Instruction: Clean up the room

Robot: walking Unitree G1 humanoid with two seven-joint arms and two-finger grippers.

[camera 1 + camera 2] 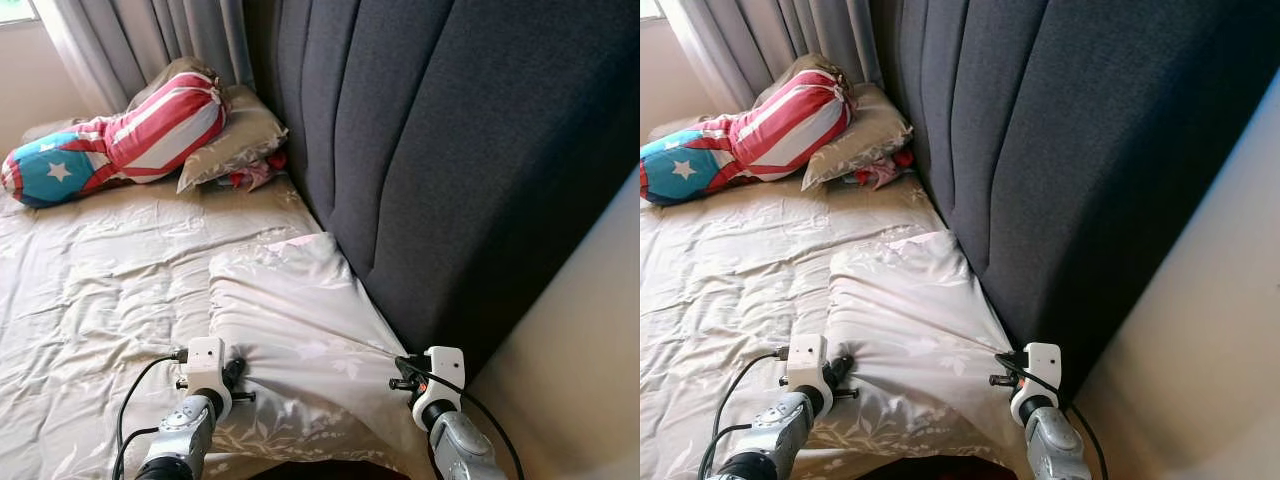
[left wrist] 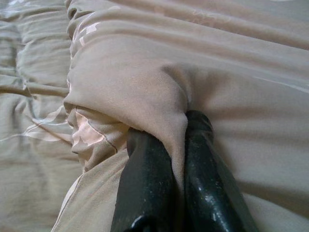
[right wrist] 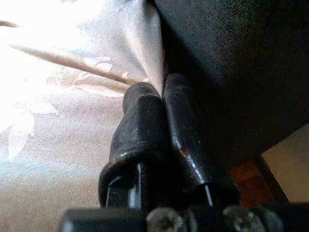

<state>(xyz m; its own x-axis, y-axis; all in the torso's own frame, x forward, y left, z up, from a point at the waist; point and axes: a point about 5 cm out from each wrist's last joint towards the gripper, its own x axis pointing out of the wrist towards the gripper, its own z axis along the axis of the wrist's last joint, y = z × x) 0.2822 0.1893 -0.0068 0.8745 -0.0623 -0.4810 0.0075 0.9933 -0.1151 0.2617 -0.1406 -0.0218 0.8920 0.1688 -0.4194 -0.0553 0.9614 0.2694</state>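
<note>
Here, a beige satin pillow with a pale leaf print lies on the near right part of the bed, its right edge against the dark grey upholstered headboard with vertical channels. The pillow's near side is drawn taut between two pinch points, with creases running across the fabric from one to the other. The left gripper is at the pillow's near left corner; in the left wrist view its two black fingers are pressed together on a bunched fold of the fabric. The right gripper is at the pillow's near right corner, just beside the headboard; in the right wrist view its fingers are closed tight on a thin edge of the same fabric. Both silver arms enter from the near edge of the scene, each with a white wrist block and black cable.

The pillow rests on a rumpled beige floral bedsheet that covers the mattress to the left and far side. At the far left, well apart from the grippers, a long bolster in red and white stripes with a blue end bearing a white star lies across a second beige pillow. A small red and pink item is tucked under that pillow's near edge; its nature cannot be told. Grey curtains hang behind the bolster. A cream wall stands on the near right.
</note>
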